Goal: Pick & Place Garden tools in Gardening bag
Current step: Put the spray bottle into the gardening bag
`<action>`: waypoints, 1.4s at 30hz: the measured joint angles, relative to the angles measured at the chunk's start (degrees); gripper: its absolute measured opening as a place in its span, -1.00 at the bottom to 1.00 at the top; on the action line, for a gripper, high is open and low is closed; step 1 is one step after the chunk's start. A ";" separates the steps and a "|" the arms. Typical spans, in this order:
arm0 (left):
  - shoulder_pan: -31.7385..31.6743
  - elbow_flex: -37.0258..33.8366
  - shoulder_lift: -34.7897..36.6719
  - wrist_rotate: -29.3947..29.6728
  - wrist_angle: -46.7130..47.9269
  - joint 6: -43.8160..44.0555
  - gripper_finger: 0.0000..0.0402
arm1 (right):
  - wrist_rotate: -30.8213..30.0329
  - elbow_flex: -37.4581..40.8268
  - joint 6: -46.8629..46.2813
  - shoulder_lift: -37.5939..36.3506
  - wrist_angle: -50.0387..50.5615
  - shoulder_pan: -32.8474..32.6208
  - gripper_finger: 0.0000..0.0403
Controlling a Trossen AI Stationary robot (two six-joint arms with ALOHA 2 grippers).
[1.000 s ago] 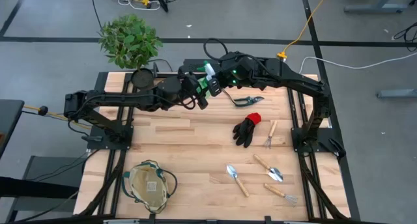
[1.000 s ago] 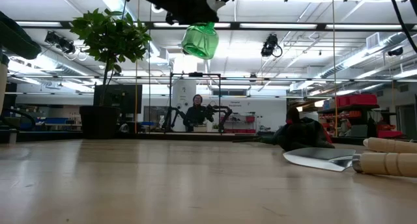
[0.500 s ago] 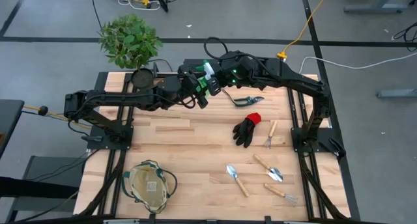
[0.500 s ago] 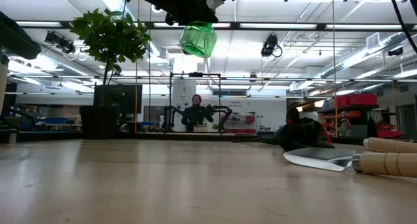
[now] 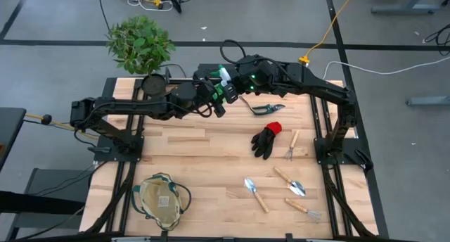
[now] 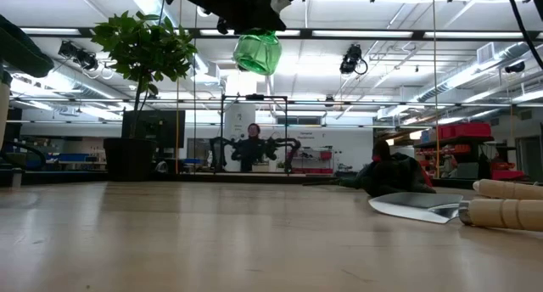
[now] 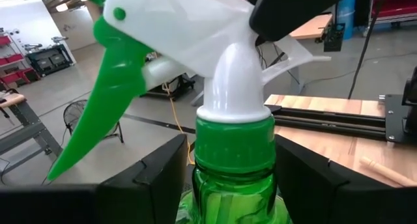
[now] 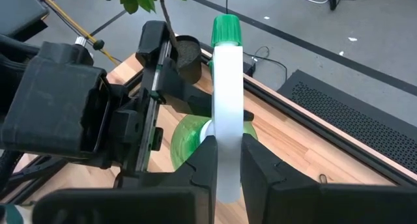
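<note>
- A pale wooden table (image 5: pixel 211 150) stands on a grey floor; in the low view a workshop with ceiling lights stretches behind it, and a person (image 6: pixel 253 148) is far back.
- A leafy plant (image 5: pixel 139 43) in a black pot sits on the table's far left corner.
- The spray bottle (image 5: pixel 226 87) is held up in the air over the far middle of the table — both arms meet on it. In the low view its green body (image 6: pixel 258 53) hangs high above the tabletop.
- The left gripper (image 7: pixel 234 178) has a finger (image 7: pixel 156 178) on each side of the bottle's green neck, close against it; whether it presses or only brackets the neck I cannot tell.
- The right gripper (image 8: pixel 227 162) is clenched on the bottle's white nozzle head (image 8: pixel 227 107), fingers touching it on both sides.
- The pruning shears (image 5: pixel 266 109) lie on the table just right of the meeting grippers.
- The black glove (image 5: pixel 267 140) with its red cuff lies nearer, right of centre, with a small hand fork (image 5: pixel 291 147) beside it.
- Two trowels (image 5: pixel 255 193) (image 5: pixel 290 181) and another fork (image 5: pixel 304 209) lie near the right front.
- The gardening bag (image 5: pixel 162 198) sits at the near left, well apart from the tools.
</note>
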State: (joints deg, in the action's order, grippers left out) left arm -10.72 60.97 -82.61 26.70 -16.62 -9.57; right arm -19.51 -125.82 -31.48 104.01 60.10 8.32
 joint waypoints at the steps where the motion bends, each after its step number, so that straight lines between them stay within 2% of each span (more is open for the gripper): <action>1: 0.02 0.00 0.00 0.00 -0.02 -0.01 0.07 | 0.01 0.00 0.10 0.00 0.01 0.00 -0.78; 9: 0.02 0.00 0.04 -0.04 0.02 0.03 -0.16 | 0.02 0.00 0.47 0.00 0.04 0.00 -0.78; 18: 0.02 -0.02 0.07 -0.03 0.06 0.03 -0.14 | 0.04 0.00 0.69 0.00 0.01 0.00 -0.78; 23: 0.07 -0.02 0.07 -0.09 0.06 0.03 -0.19 | 0.09 0.00 0.71 0.00 0.04 0.00 -0.72; 29: 0.09 -0.15 0.07 0.02 0.53 -0.01 -0.16 | 0.07 -0.05 0.69 0.00 0.00 -0.02 -0.57; 36: 0.09 -0.17 0.14 0.02 0.37 0.04 -0.19 | 0.11 -0.09 1.09 -0.02 0.01 -0.02 -0.25; 42: 1.16 -0.20 1.66 0.10 1.15 1.69 -0.17 | 3.23 -0.09 4.07 -2.12 0.43 -0.05 -0.06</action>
State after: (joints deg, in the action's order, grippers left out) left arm -9.56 60.77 -80.94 26.79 -15.47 -7.89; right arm -16.28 -125.91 -27.40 101.89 60.53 8.27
